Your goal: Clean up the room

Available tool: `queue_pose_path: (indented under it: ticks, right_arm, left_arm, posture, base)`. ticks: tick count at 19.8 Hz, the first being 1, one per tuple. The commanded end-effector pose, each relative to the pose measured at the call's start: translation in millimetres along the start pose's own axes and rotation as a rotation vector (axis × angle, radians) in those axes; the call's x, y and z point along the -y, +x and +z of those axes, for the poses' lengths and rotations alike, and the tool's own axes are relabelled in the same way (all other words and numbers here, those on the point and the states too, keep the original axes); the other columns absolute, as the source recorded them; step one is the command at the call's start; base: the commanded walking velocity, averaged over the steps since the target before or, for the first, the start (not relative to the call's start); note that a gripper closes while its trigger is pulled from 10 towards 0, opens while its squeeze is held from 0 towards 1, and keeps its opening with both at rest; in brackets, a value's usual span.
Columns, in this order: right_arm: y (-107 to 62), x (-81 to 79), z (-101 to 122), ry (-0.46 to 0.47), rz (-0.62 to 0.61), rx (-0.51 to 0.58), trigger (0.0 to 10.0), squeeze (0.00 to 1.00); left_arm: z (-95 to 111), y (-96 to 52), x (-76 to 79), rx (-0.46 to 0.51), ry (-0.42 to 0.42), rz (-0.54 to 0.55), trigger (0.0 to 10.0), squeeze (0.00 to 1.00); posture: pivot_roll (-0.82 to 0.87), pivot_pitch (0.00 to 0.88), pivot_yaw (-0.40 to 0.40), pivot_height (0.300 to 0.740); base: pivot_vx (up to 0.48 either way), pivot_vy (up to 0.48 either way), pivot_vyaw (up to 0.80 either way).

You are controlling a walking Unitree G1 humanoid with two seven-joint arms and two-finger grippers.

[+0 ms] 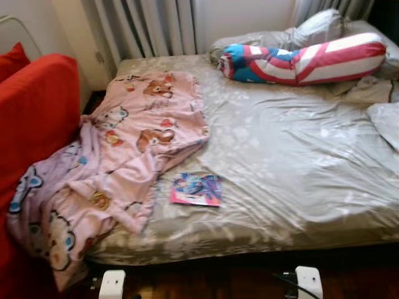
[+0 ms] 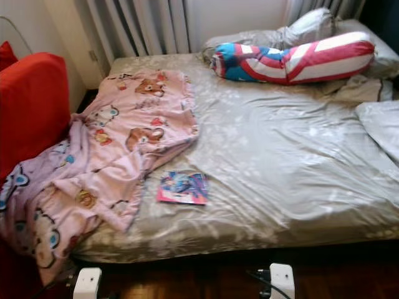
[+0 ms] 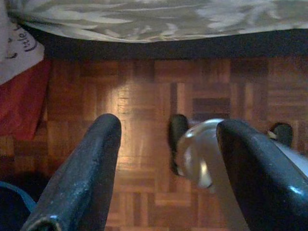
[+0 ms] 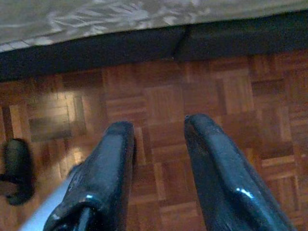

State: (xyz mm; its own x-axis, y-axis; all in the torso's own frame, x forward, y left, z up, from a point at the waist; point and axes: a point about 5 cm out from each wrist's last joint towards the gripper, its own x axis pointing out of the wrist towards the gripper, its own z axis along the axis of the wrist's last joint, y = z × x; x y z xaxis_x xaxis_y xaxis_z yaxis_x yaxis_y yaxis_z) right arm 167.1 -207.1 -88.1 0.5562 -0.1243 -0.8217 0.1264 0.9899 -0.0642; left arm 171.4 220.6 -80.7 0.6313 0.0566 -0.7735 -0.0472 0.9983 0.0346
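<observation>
**Unmade bed, idle arms**

Facing a bed (image 1: 299,156) in grey floral sheets. Pink cartoon blanket (image 1: 124,143) sprawled over its left side, spilling onto a red sofa (image 1: 34,118). Colourful book (image 1: 196,189) lying flat near the front edge, just beside the blanket. Striped bolster (image 1: 305,59) at the head. Left end effector (image 3: 168,144) spread wide, right end effector (image 4: 159,144) narrowly parted, both empty over parquet floor (image 4: 163,96).

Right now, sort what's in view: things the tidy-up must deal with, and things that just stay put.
To deal with:
- pink cartoon blanket, rumpled, sliding off the bed's left edge
- colourful book lying flat on the sheet
- striped bolster lying across the head of the bed

Staying put:
- bed
- red sofa beside it
- curtain
- parquet floor
</observation>
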Motion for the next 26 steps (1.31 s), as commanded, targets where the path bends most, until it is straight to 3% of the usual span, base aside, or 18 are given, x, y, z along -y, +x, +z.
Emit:
queue_pose_path:
  ticks: [1, 12, 18, 21, 26]
  right_arm:
    - [-0.3, -8.1, -3.7, 0.008, 0.020, -0.013, 10.0, 0.00]
    - [-0.2, -9.6, -3.3, 0.003, 0.026, -0.010, 10.0, 0.00]
    - [0.0, -9.6, -2.0, 0.000, 0.027, -0.005, 10.0, 0.00]
    - [-0.1, -8.9, -2.5, -0.004, 0.027, -0.008, 10.0, 0.00]
    - [-0.2, -8.8, -3.3, -0.006, 0.028, -0.010, 10.0, 0.00]
  left_arm:
    - [-7.9, -3.4, -8.4, -0.024, 0.002, 0.021, 10.0, 0.00]
    - [-11.2, -4.7, -10.6, -0.031, -0.001, 0.027, 10.0, 0.00]
    - [-7.5, -3.3, -5.0, -0.002, -0.015, 0.012, 10.0, 0.00]
    - [-8.0, -3.5, -4.9, -0.007, 0.016, 0.004, 10.0, 0.00]
    - [-9.4, -4.1, -6.2, -0.012, 0.026, 0.004, 10.0, 0.00]
  posture:
    - [0.00, 0.096, 0.006, 0.740]
    - [0.00, 0.097, 0.005, 0.740]
    - [0.00, 0.093, 0.001, 0.740]
    - [0.00, 0.091, -0.001, 0.740]
    - [0.00, 0.079, 0.000, 0.740]
  base:
    - [0.000, 0.379, 0.00]
    - [0.000, 0.364, 0.00]
    - [0.000, 0.000, 0.00]
    - [0.000, 0.000, 0.00]
    - [0.000, -0.367, 0.00]
